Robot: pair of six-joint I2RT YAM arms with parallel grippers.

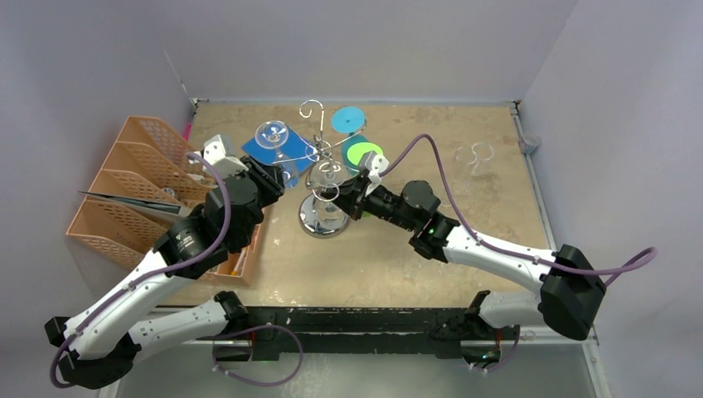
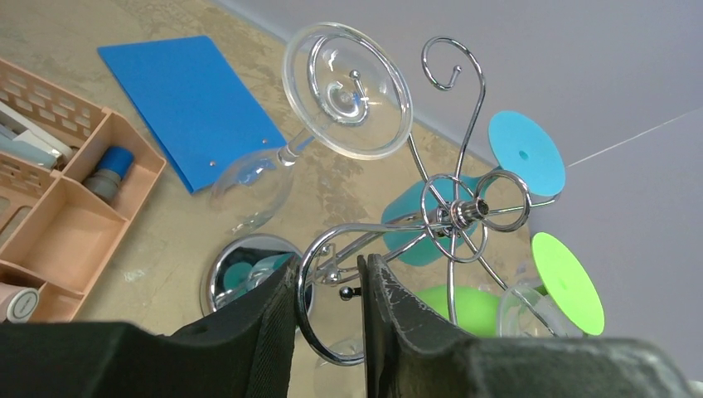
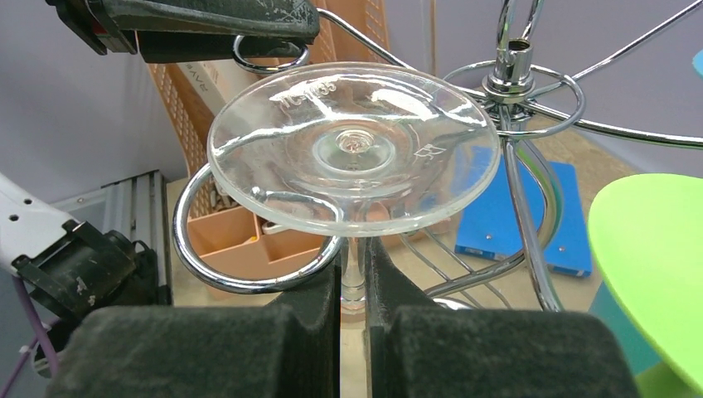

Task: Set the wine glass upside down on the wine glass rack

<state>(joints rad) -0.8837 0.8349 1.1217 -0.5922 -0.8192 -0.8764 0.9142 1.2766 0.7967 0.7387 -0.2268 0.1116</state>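
The wine glass rack (image 1: 319, 166) is a chrome wire stand on a round shiny base (image 1: 323, 217) at the table's centre. My right gripper (image 3: 354, 253) is shut on the thin stem of a clear wine glass (image 3: 352, 145), held upside down. Its round foot lies just above one curled rack arm (image 3: 249, 278); its bowl is hidden below my fingers. From the left, my left gripper (image 2: 330, 269) has its pads on either side of another scroll-ended arm (image 2: 311, 319) of the rack, with the wire touching both. In the top view the two grippers flank the rack's post.
Another clear glass (image 2: 348, 87) hangs upside down on the rack, beside a teal-footed glass (image 2: 526, 149) and a green-footed one (image 2: 568, 282). A blue folder (image 2: 195, 104) lies behind the rack. An orange desk organiser (image 1: 141, 186) stands left. A clear glass stands far right.
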